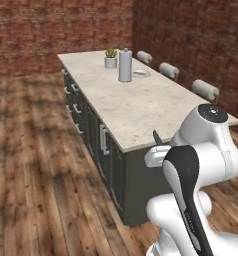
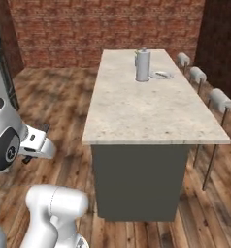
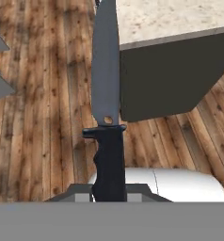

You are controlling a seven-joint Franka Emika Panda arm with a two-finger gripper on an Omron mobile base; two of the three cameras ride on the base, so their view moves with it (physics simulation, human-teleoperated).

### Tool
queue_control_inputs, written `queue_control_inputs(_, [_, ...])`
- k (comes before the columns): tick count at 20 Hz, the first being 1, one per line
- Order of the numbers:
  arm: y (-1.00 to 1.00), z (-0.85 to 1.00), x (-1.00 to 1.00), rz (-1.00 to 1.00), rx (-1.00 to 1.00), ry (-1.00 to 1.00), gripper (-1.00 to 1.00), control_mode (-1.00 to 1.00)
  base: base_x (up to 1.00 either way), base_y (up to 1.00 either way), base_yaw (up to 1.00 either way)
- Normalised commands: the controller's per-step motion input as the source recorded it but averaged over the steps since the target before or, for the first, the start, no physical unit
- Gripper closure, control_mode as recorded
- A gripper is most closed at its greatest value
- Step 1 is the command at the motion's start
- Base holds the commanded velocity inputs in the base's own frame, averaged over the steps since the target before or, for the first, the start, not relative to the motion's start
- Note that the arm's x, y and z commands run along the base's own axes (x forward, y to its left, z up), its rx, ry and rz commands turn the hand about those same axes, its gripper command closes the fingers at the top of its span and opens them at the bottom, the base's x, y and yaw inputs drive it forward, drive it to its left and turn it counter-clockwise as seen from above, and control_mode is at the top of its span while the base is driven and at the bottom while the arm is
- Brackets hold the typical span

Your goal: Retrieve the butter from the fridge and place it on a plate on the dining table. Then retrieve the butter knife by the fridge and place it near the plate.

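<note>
Your gripper (image 3: 109, 195) is clamped tight on the black handle of the butter knife (image 3: 106, 94), whose dark blade points straight out ahead of the hand, over the wooden floor and beside the near corner of the dining table (image 1: 136, 107). The knife's tip also peeks up beside the arm at that near end (image 1: 156, 137). Moving right along the stone top, the plate (image 1: 140, 73) lies at the far end, just beyond the grey canister (image 1: 125, 65); a pale sliver on it looks like the butter. Carry the blade high over the table edge, pass the canister without clipping it, and lay the knife flat beside the plate.
</note>
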Motion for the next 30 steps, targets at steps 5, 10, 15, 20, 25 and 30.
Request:
queue_control_inputs(5, [0.0, 0.0, 0.0, 0.0, 0.0, 0.0, 1.0, 1.0, 0.32, -1.0, 0.0])
queue_control_inputs(10, [0.0, 0.0, 0.0, 0.0, 0.0, 0.0, 1.0, 1.0, 0.38, -1.0, 0.02])
queue_control_inputs(15, [0.0, 0.0, 0.0, 0.0, 0.0, 0.0, 1.0, 1.0, 0.37, -1.0, 0.04])
queue_control_inputs(20, [0.0, 0.0, 0.0, 0.0, 0.0, 0.0, 1.0, 1.0, 0.4, -1.0, 0.04])
queue_control_inputs(25, [0.0, 0.0, 0.0, 0.0, 0.0, 0.0, 1.0, 1.0, 0.4, -1.0, 0.03])
queue_control_inputs(30, [0.0, 0.0, 0.0, 0.0, 0.0, 0.0, 1.0, 1.0, 0.49, -1.0, 0.0])
